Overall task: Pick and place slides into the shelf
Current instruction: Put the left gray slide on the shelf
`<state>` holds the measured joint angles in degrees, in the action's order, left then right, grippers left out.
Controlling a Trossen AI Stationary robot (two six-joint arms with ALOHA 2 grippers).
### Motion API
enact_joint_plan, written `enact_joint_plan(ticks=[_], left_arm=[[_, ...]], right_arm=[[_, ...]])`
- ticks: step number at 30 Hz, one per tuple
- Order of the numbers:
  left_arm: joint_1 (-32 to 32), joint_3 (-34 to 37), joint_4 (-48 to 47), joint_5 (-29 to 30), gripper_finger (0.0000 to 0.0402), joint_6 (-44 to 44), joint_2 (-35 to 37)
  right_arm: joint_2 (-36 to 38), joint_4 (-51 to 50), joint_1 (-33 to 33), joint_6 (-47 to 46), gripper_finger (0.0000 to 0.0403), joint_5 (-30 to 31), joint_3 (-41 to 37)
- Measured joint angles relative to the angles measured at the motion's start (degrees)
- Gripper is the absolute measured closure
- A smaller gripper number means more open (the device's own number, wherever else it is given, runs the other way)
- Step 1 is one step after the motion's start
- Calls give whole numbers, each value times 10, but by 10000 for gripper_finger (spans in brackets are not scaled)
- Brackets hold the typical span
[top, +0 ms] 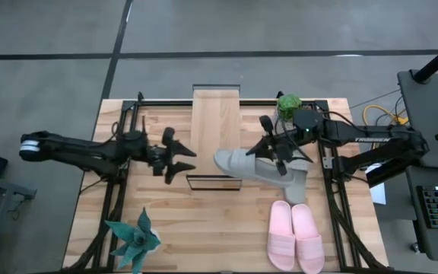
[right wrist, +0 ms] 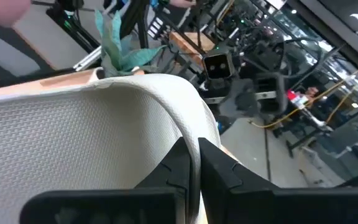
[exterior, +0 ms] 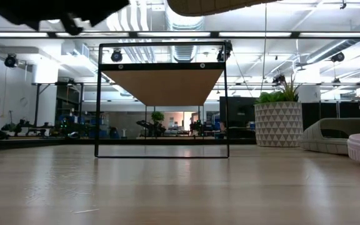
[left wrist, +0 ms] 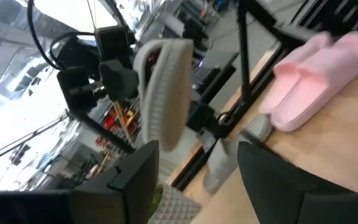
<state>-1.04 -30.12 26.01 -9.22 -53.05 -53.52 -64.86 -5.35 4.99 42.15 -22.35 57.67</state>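
My right hand (top: 277, 156) clamped shut on grey slide (top: 242, 164), lifted beside shelf (top: 216, 114). My left hand (top: 175, 154) half open, empty. Thin edge pinch; slide may twist free, snag black frame.

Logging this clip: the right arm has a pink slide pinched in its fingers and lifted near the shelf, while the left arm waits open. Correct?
Not quite: the lifted slide is a grey slide, as the high view shows. The right gripper pinches it near the shelf; the pink pair lies on the table. The left gripper waits open.
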Motion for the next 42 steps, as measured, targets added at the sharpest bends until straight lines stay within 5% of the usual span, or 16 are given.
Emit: enact_joint_plan(ticks=[21,26,33,38,42], left_arm=[[0,-175,3,39,201,-61,-197],[0,-184,-1,38,251,-66,-207],[0,-186,-33,37,384,-86,-197],[0,-186,-32,53,385,-100,-195],[1,-183,-30,89,387,-111,-190]], right_arm=[[0,-4,1,-1,390,-3,0],[0,-4,0,2,390,-6,0],[0,-1,0,3,390,-2,0],[1,0,0,0,390,5,0],[14,-1,0,0,387,66,0]])
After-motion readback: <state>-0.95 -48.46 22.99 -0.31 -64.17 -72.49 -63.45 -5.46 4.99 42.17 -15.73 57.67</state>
